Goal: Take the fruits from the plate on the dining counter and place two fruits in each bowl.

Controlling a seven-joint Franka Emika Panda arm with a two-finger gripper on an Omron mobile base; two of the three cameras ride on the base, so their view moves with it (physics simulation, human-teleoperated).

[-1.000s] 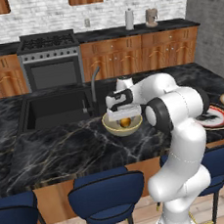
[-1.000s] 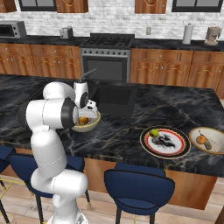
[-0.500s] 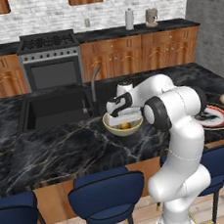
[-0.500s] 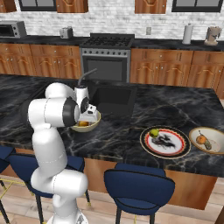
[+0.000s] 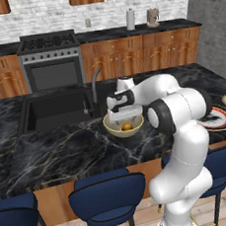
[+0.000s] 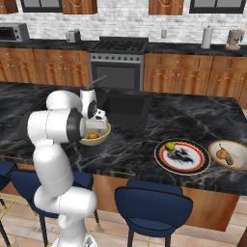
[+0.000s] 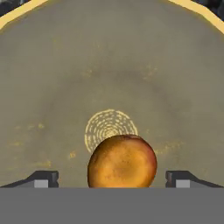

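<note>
Two dark fingertips (image 7: pixel 41 178) of the end effector (image 7: pixel 113 179) stand spread wide, wider than a moment ago, with the orange fruit (image 7: pixel 122 160) loose between them on the floor of the deep cream bowl (image 5: pixel 123 124). On the table (image 6: pixel 140 144), the plate (image 6: pixel 182 156) keeps a yellow-green fruit (image 6: pixel 170 145). The shallow bowl (image 6: pixel 227 154), cut by the picture's edge, holds an orange fruit (image 6: pixel 221 153) beside something brownish, hard to make out.

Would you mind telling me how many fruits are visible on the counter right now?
4: an orange one in the deep bowl, a yellow-green one on the plate, two in the shallow bowl. Others may be hidden.
</note>
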